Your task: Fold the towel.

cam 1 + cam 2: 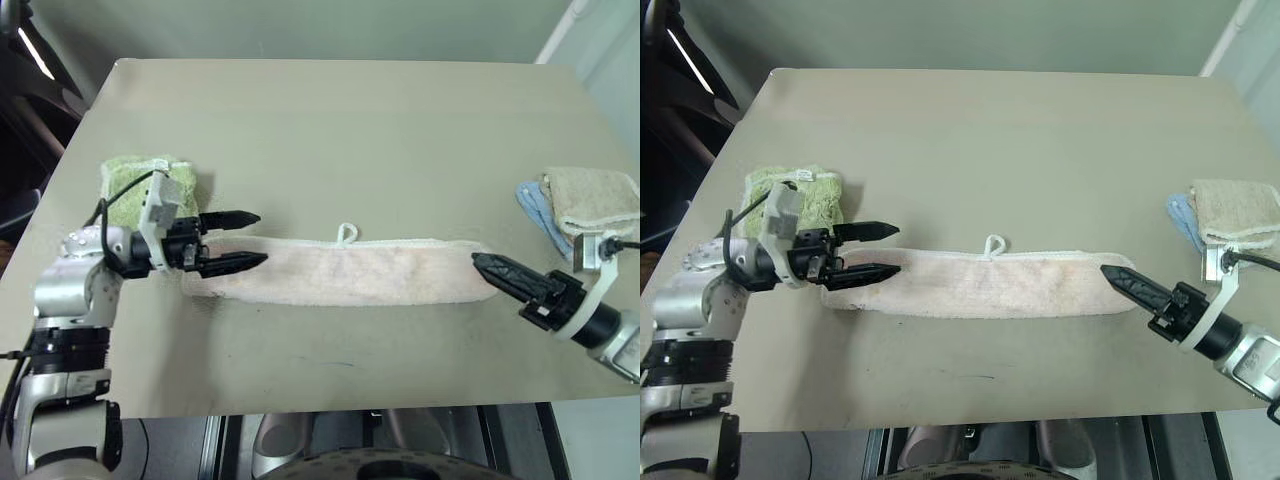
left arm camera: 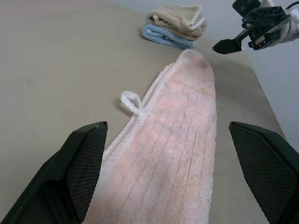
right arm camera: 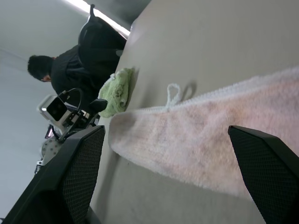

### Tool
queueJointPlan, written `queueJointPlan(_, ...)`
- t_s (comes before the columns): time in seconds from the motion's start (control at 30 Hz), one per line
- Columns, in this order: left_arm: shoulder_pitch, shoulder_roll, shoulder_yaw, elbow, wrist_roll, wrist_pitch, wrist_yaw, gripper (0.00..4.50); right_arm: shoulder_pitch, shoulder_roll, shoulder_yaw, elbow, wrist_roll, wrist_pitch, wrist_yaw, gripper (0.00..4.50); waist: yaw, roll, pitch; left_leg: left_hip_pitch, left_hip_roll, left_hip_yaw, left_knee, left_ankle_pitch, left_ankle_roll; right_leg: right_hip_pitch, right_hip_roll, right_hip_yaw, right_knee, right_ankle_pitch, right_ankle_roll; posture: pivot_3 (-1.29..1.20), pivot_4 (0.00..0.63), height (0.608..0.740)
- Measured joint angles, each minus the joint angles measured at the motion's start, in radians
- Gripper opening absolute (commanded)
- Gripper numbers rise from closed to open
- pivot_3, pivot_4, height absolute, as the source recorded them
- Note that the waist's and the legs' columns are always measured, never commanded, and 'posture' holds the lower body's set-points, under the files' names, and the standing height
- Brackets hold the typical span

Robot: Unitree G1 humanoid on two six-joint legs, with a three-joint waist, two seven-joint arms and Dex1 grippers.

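A: Towel [image 1: 355, 272] first. We see it folded into a long narrow strip, lying flat across the table [image 1: 330, 130], running left to right near the front edge.

B: Agreed. Pink terry, white trim along the far edge, and a small white loop [image 1: 346, 233] sticking out from the middle of that edge, standing up off the table.

A: Left gripper [image 1: 237, 240]?

B: We see it at the towel's left end, pointing right, roughly level. Jaws apart, nothing between them. One finger sits over the end of the strip, the other just beyond the far edge. We can't tell if either touches the cloth.

A: The left wrist view backs that up: both fingers [image 2: 79, 168] spread wide, the strip running away between them.

B: Right gripper [image 1: 508, 277]?

A: At the right end, pointing left toward the towel, tip just beside the strip's rounded end. From the head views we see the fingers stacked, so the gap is hidden there. The right wrist view shows the fingers [image 3: 74, 177] wide apart with the towel beyond them, so we call it open, empty.

B: Other stuff: green towel [image 1: 140, 185] folded behind the left gripper. Beige cloth [image 1: 592, 200] on top of a blue cloth [image 1: 538, 212] at the table's right edge, behind the right wrist.

A: Person [image 3: 60, 70] in dark clothes beyond the table's left side, in the right wrist view.
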Motion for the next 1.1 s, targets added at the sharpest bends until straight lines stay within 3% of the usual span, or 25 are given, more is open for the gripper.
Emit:
queueJointPlan(0.3, 0.125, -0.065, -0.022, -0.101, -0.002, -0.135, -0.012, 4.50, 0.134, -0.061, 0.035, -0.064, 0.082, -0.066, -0.003, 4.46, -0.005, 0.001, -0.001, 0.000, 0.000, 0.000, 0.001, -0.006, -0.001, 0.000, 0.000, 0.000, -0.001, -0.002, -0.002, 0.00, 0.150, 0.733)
queueJointPlan(0.77, 0.173, 0.055, -0.029, -0.152, 0.012, -0.165, -0.068, 4.50, 0.214, -0.194, 0.061, -0.039, 0.105, -0.098, 0.000, 4.46, -0.003, 0.001, -0.001, -0.001, 0.000, 0.000, 0.001, -0.012, 0.002, 0.000, 0.000, 0.000, -0.006, 0.000, -0.008, 0.00, 0.150, 0.733)
queueJointPlan(1.1, 0.135, 0.050, -0.086, -0.127, 0.037, -0.167, -0.063, 4.50, 0.283, -0.207, 0.055, -0.036, 0.109, -0.111, -0.010, 4.46, -0.001, 0.001, -0.001, -0.002, 0.000, 0.000, 0.001, -0.018, 0.003, 0.000, 0.000, 0.000, -0.010, -0.002, -0.007, 0.00, 0.150, 0.733)
